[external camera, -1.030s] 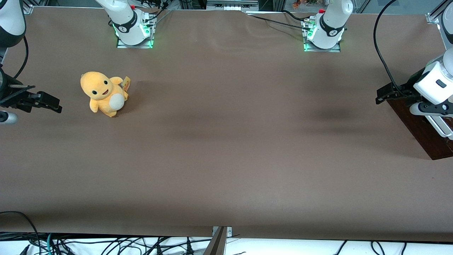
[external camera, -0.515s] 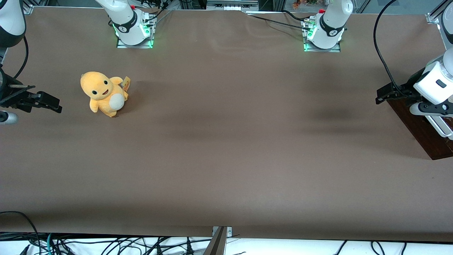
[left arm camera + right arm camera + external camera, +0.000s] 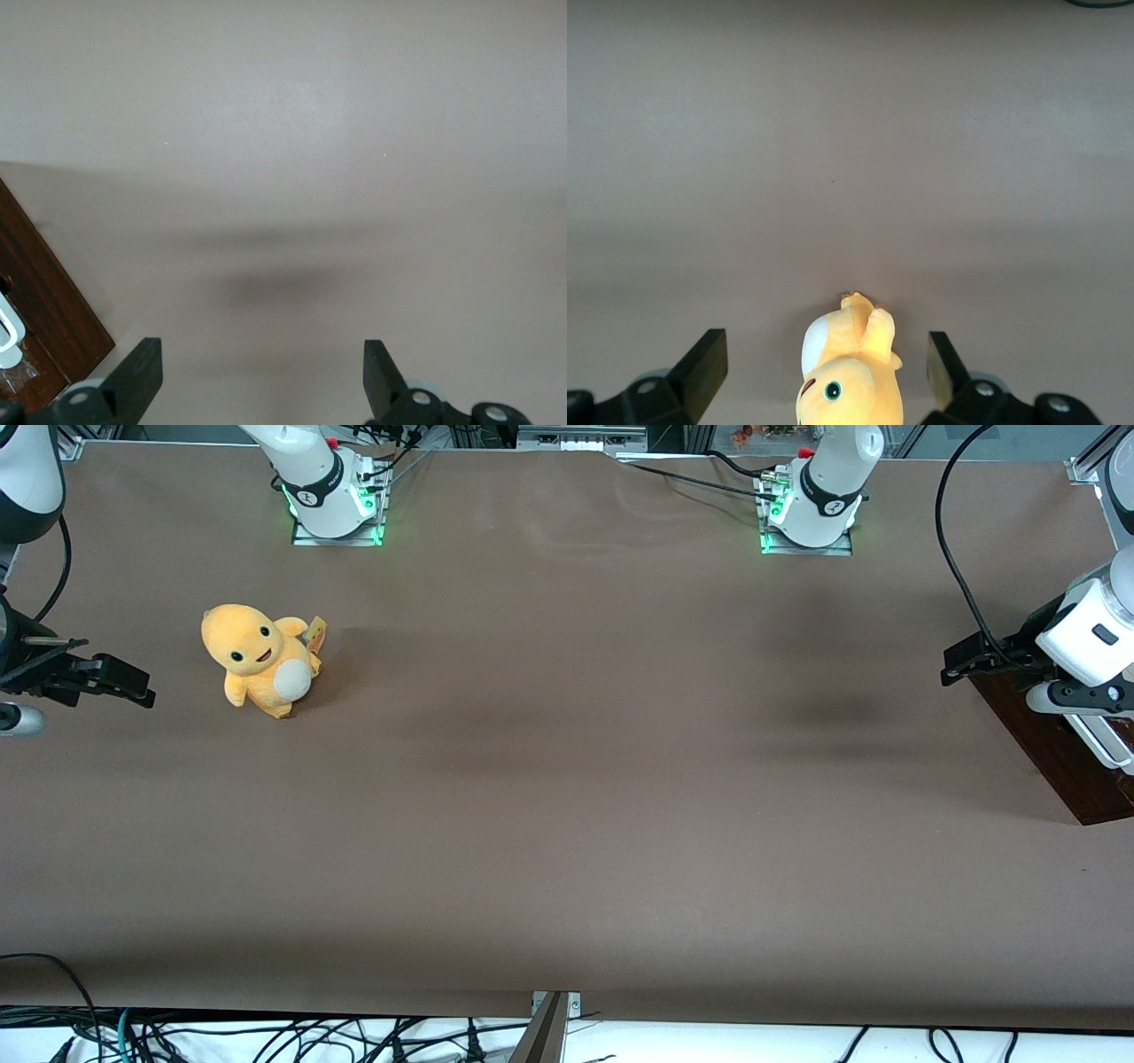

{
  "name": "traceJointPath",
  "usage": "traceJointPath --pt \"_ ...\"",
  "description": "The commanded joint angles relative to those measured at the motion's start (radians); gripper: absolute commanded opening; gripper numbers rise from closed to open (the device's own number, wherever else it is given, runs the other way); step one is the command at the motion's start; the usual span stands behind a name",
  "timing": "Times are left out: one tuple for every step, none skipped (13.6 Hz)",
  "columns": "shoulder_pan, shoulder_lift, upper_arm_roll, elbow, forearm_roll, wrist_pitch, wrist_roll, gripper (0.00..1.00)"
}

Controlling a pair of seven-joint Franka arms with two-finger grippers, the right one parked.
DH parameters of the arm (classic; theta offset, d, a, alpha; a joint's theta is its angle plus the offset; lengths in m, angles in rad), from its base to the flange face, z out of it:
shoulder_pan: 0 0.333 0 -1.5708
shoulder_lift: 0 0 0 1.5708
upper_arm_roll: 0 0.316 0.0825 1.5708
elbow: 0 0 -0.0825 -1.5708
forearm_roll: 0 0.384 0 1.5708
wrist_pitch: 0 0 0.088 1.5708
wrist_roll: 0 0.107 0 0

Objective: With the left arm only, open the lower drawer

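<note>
A dark brown cabinet front (image 3: 1054, 753) with a white bar handle (image 3: 1103, 744) stands at the working arm's end of the table, cut off by the frame edge. I cannot tell whether this handle is the lower drawer's. My left arm (image 3: 1085, 638) hangs over it. Its black gripper (image 3: 961, 662) sits just off the cabinet's corner, on the side toward the table's middle. In the left wrist view the gripper (image 3: 261, 350) is open above bare table with nothing between the fingers. The brown front (image 3: 44, 301) and a bit of white handle (image 3: 7, 332) lie beside one finger.
A yellow plush toy (image 3: 260, 658) stands toward the parked arm's end of the table and also shows in the right wrist view as the plush toy (image 3: 850, 367). Two arm bases (image 3: 335, 491) (image 3: 811, 500) are farthest from the front camera. Loose cables (image 3: 266, 1036) run nearest it.
</note>
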Motion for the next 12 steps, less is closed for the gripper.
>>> traceJointPath --pt "0.005 -0.007 0.005 -0.012 -0.013 -0.005 0.009 1.0" --pt "0.008 -0.006 0.005 -0.012 -0.013 -0.005 0.009 1.0" --pt "0.01 0.007 0.005 -0.01 -0.013 -0.005 0.006 1.0" --pt "0.01 0.01 0.005 -0.01 -0.013 -0.005 -0.012 1.0" --pt "0.01 0.014 0.005 -0.01 -0.013 -0.005 -0.049 1.0" --pt "0.01 0.031 0.005 -0.01 -0.013 -0.005 -0.078 1.0" --pt "0.008 0.045 0.002 -0.01 -0.011 -0.005 -0.096 1.0" --pt "0.007 0.072 0.003 -0.009 -0.008 -0.006 -0.107 1.0" --pt "0.008 0.089 0.0 -0.01 0.034 -0.006 -0.11 1.0" --pt "0.007 0.109 -0.001 -0.009 0.088 -0.02 -0.118 1.0" --pt "0.003 0.132 -0.001 -0.007 0.126 -0.037 -0.148 1.0" --pt "-0.001 0.146 -0.003 -0.007 0.162 -0.048 -0.194 1.0"
